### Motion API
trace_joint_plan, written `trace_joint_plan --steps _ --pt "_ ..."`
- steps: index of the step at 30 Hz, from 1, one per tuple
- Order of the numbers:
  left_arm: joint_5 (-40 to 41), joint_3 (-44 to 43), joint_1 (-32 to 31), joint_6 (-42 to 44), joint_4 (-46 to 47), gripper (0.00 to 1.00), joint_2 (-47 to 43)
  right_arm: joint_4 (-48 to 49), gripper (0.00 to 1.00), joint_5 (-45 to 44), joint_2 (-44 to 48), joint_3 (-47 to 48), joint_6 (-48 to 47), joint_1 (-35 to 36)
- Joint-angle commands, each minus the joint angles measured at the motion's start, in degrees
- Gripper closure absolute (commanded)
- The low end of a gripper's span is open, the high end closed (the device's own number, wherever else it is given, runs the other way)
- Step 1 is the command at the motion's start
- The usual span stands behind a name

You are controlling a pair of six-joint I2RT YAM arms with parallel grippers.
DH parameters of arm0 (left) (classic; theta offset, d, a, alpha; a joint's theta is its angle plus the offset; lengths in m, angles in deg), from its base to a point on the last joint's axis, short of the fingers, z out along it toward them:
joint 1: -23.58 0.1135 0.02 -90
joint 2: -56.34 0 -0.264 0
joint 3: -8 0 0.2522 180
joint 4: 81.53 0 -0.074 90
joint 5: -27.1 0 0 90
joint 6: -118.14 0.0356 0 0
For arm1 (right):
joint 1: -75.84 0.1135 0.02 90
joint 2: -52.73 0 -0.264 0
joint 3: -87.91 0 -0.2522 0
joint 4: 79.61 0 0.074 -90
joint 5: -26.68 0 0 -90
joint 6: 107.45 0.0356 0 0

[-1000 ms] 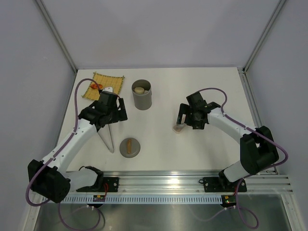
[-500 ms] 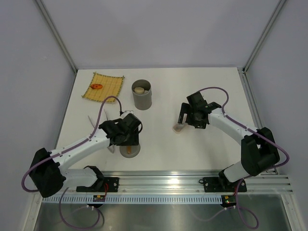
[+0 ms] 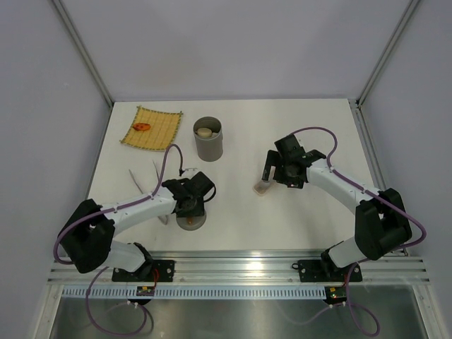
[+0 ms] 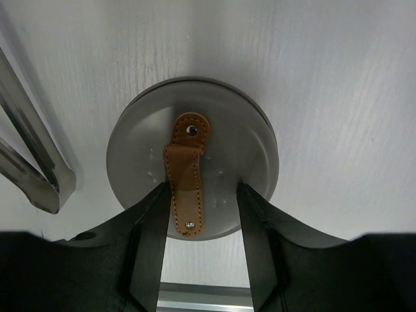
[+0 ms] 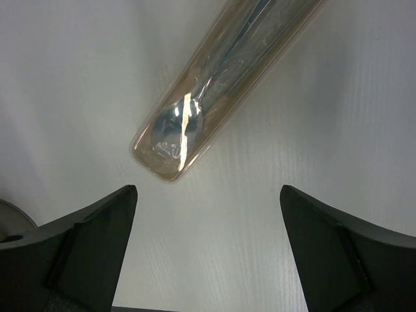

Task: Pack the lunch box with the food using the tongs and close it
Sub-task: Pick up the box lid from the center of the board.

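The grey lunch box (image 3: 207, 139) stands upright and uncovered with a white piece of food (image 3: 204, 132) inside. An orange piece of food (image 3: 142, 127) lies on the yellow mat (image 3: 161, 131). The silver tongs (image 3: 139, 181) lie flat on the table, and their joined end (image 4: 32, 169) shows left of the lid. My left gripper (image 4: 202, 195) hangs over the round grey lid (image 4: 234, 143). Its jaws are partly apart on either side of the brown strap (image 4: 185, 175), not clamped on it. My right gripper (image 5: 208, 195) is wide open and holds nothing.
A clear cutlery case (image 5: 214, 84) with a spoon inside lies just beyond the right gripper, also seen from above (image 3: 263, 188). The metal rail (image 3: 240, 263) runs along the near table edge, close in front of the lid.
My left arm has swung from beside the mat back to the near side, over the lid, and its jaws have narrowed. The right arm has stayed put.
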Motion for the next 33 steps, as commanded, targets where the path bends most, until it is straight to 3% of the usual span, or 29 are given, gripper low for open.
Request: trace_joint_plan --steps 1,12,16,18,19,25,33 --pt "2.9 2.6 -0.1 -1.7 4.8 0.52 -0.4 0.2 0.0 -0.9 1.5 0.3 0.7 0.6" --pt "4.3 4.4 1.9 -0.3 6.4 0.56 -1.8 0.0 0.0 0.1 0.9 1.2 0.9 0.7" --pt "6.4 5.0 2.0 2.4 6.6 0.43 -8.2 0.1 0.0 -0.1 1.1 1.0 1.1 0.6" --pt "5.9 4.8 3.3 3.3 6.8 0.31 -8.7 0.2 0.01 0.3 0.7 1.0 1.3 0.6" --pt "5.5 4.6 3.8 3.7 6.8 0.3 -8.1 0.4 0.01 0.7 0.5 1.0 1.5 0.6" --pt "2.4 5.3 4.5 4.1 9.2 0.46 -5.1 1.0 0.01 1.6 -0.2 1.1 2.0 0.6" --pt "1.5 4.9 5.5 3.5 13.5 0.51 1.1 1.3 0.01 2.0 -0.5 0.9 1.9 0.6"
